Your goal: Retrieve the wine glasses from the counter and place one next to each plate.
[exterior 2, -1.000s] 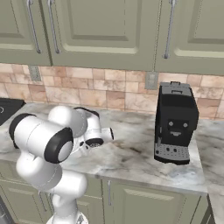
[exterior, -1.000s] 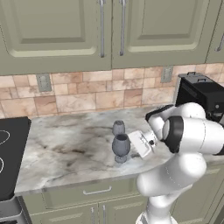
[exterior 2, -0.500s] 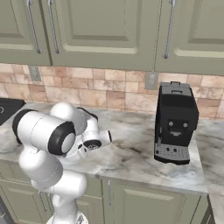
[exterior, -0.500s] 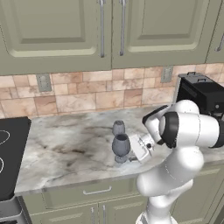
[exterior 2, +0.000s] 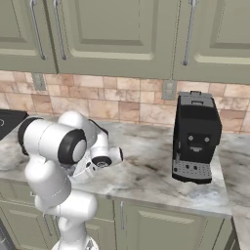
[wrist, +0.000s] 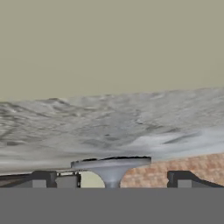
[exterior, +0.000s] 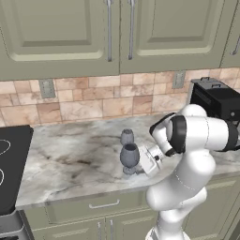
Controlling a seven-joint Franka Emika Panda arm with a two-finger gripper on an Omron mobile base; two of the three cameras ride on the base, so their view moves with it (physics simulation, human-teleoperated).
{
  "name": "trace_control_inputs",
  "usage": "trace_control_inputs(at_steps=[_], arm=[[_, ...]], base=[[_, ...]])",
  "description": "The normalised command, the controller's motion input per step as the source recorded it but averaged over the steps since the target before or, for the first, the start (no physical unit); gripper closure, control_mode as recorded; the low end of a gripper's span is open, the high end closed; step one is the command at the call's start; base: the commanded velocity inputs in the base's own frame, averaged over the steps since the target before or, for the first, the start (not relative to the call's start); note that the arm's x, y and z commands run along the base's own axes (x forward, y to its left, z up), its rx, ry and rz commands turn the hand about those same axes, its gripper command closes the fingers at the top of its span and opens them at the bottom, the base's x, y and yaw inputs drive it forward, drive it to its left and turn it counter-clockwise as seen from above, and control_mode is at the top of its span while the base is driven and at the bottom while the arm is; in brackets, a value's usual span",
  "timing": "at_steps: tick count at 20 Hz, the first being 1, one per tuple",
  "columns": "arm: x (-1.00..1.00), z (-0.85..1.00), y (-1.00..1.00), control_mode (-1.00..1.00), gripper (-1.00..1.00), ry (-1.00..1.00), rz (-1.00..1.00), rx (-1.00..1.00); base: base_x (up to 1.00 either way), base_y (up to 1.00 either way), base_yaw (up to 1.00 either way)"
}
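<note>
Two grey wine glasses stand on the marble counter (exterior: 70,159): a larger dark one (exterior: 130,157) in front and a smaller pale one (exterior: 126,137) just behind it. My gripper (exterior: 143,164) sits low, right beside the larger glass, and is open. In the hand view, which is rolled upside down, the glass's disc foot (wrist: 111,164) and stem lie between my two spread fingertips (wrist: 43,178), not gripped. In the right base view my arm covers the glasses and the gripper (exterior 2: 82,172) points left and down. The plates are out of view.
A black coffee machine (exterior: 216,97) (exterior 2: 196,135) stands on the counter to the right of my arm. The black stovetop (exterior: 10,164) borders the counter at the left. Tiled backsplash and sage-green wall cabinets (exterior: 117,33) rise behind.
My hand has dropped a little and moved left, closer to the larger glass. Both glasses stand where they were and the jaws have stayed wide.
</note>
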Motion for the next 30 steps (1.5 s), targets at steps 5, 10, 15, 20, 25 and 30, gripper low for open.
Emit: trace_control_inputs(at_steps=[5, 10, 15, 20, 25, 30], arm=[[0.12, 0.0, 0.0, -1.0, -1.0, 0.0, -0.04, 0.0], [0.03, 0.0, 0.01, -1.0, -1.0, 0.01, -0.03, 0.01], [0.0, -0.05, 0.14, -1.0, -1.0, 0.08, 0.0, 0.04], [0.02, -0.14, 0.26, -1.0, -1.0, 0.06, -0.02, 0.01], [0.04, -0.05, 0.29, -1.0, -1.0, 0.01, -0.02, 0.0], [0.0, -0.19, 0.47, -1.0, 1.0, 0.0, -0.03, 0.0]], base=[[0.0, 0.0, 0.0], [0.0, 0.0, 0.0], [0.0, 0.0, 0.0], [0.0, 0.0, 0.0], [0.0, 0.0, 0.0], [0.0, 0.0, 0.0]])
